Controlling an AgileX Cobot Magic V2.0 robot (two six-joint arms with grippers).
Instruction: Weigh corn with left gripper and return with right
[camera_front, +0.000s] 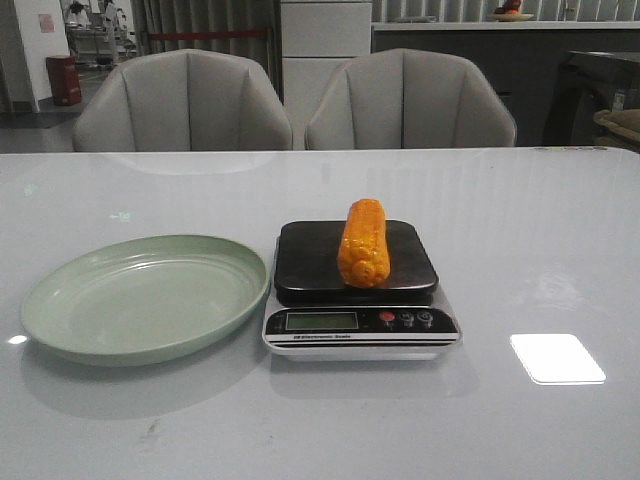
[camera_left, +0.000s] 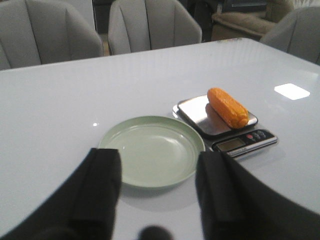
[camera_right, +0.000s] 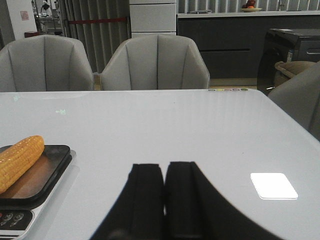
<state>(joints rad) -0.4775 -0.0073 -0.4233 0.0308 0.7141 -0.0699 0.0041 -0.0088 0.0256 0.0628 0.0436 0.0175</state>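
Note:
The orange-yellow corn (camera_front: 364, 243) lies lengthwise on the dark platform of the scale (camera_front: 300, 262), right of its middle. It also shows in the left wrist view (camera_left: 228, 107) and the right wrist view (camera_right: 18, 160). My left gripper (camera_left: 157, 157) is open and empty, held back above the table on the near side of the green plate (camera_left: 152, 150). My right gripper (camera_right: 164, 167) is shut with nothing between its fingers, over bare table to the right of the scale (camera_right: 40, 185). Neither gripper shows in the front view.
The pale green plate (camera_front: 60, 300) sits empty just left of the scale. Two grey chairs (camera_front: 185, 100) stand behind the table's far edge. A bright light patch (camera_front: 556, 357) lies on the table right of the scale.

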